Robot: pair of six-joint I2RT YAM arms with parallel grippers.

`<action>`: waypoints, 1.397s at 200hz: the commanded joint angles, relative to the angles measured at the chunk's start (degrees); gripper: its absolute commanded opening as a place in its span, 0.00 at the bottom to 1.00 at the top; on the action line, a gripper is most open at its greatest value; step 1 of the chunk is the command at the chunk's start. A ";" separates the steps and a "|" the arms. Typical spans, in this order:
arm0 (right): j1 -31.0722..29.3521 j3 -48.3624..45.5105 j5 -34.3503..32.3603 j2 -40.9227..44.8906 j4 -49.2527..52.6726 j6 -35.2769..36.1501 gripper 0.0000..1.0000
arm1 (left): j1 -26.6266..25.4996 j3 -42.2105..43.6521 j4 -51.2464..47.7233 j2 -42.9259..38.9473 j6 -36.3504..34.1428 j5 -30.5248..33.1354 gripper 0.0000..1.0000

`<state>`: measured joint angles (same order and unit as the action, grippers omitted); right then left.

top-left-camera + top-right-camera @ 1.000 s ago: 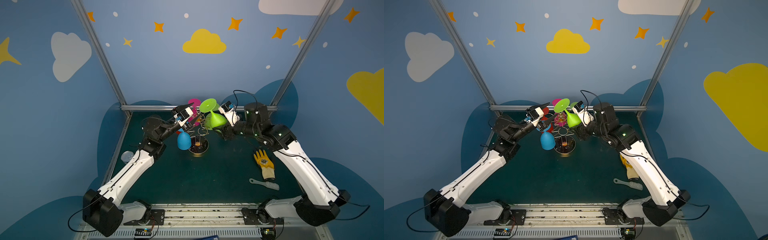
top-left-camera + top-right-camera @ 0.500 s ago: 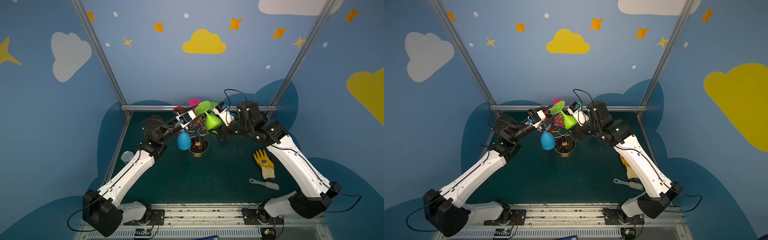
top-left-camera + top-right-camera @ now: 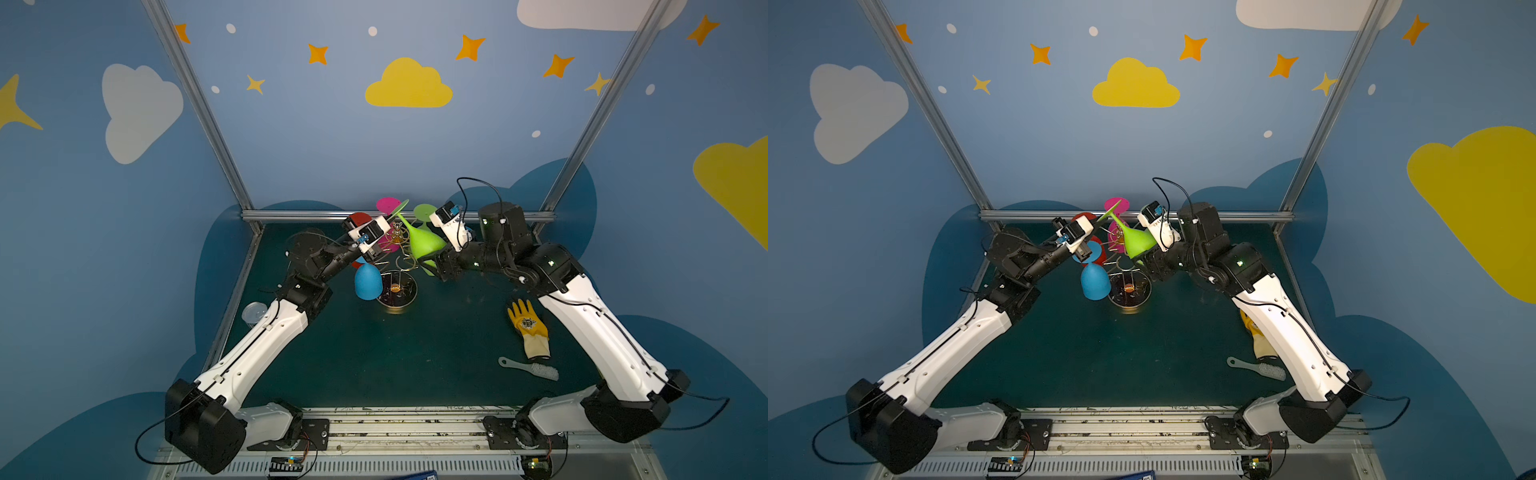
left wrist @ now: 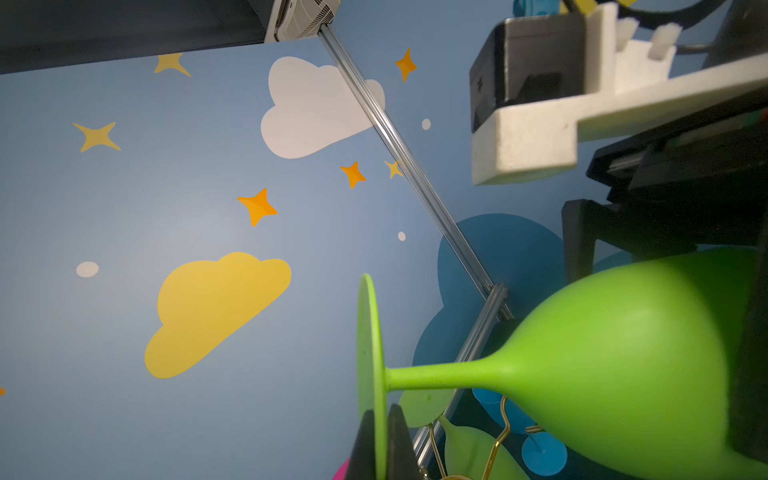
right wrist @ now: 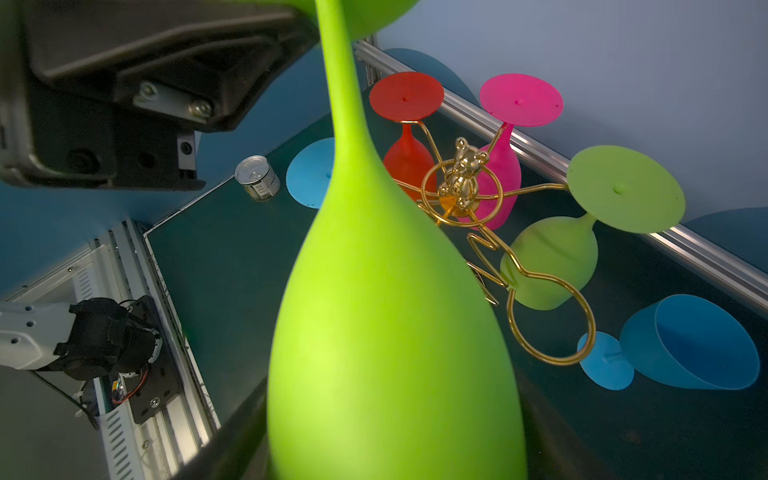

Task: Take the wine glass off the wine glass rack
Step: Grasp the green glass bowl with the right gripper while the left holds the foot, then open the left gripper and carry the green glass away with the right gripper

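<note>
Tightly between both jaws: wine glass (image 4: 623, 357)

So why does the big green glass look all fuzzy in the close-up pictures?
In the right wrist view the green wine glass sits very near the lens, so its bowl blurs, while the gold rack behind is sharp; in the left wrist view its bowl is soft, with a pale sheen, yet the wall stars are crisp; in both top views it is small and clear-edged.

The green wine glass (image 3: 422, 245) is tilted, foot uppermost, its bowl between the right jaws and its foot's rim pinched by the left jaws. The gold wire wine glass rack (image 5: 459, 174), bear-topped, stands upright on the table.
</note>
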<state>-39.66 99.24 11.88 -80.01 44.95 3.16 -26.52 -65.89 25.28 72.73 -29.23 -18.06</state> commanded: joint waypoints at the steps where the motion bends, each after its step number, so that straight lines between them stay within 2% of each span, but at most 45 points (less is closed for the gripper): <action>1: 0.33 -3.79 2.40 3.17 -6.52 -1.41 0.79 | -0.82 -0.63 -0.21 -2.08 8.19 6.40 0.03; 15: 0.95 -6.90 3.71 5.68 -10.73 -2.55 0.82 | -0.66 -1.44 -4.31 -2.81 13.20 8.76 0.03; 32: 1.92 -11.77 4.90 9.52 -17.33 -3.61 0.84 | 0.35 -2.30 -7.37 -3.29 22.49 9.75 0.03; 62: 4.46 -19.18 7.42 16.14 -26.71 -6.27 0.85 | 4.18 -1.06 -7.18 -3.90 36.89 5.63 0.03; 92: 7.57 -26.45 9.38 22.95 -34.40 -9.31 0.85 | 6.37 1.34 -3.84 -4.63 43.94 0.79 0.03; 137: 11.68 -30.13 12.36 26.60 -37.34 -14.56 0.81 | 6.80 2.51 -3.72 -4.88 44.70 -1.73 0.03; 240: 12.86 -21.67 21.40 14.46 -41.02 -22.94 0.63 | 6.72 4.81 -1.48 -5.10 44.87 -5.18 0.03; 260: 12.74 -21.10 21.74 12.44 -42.20 -24.70 0.54 | 6.73 5.17 -0.66 -5.06 44.96 -6.29 0.03; 279: 12.40 -20.38 22.15 10.83 -42.57 -25.78 0.37 | 6.69 5.24 -0.41 -4.96 44.89 -6.85 0.03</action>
<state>-26.85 76.66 32.34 -67.81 5.13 -19.77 -19.90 -61.14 21.74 68.60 15.11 -23.14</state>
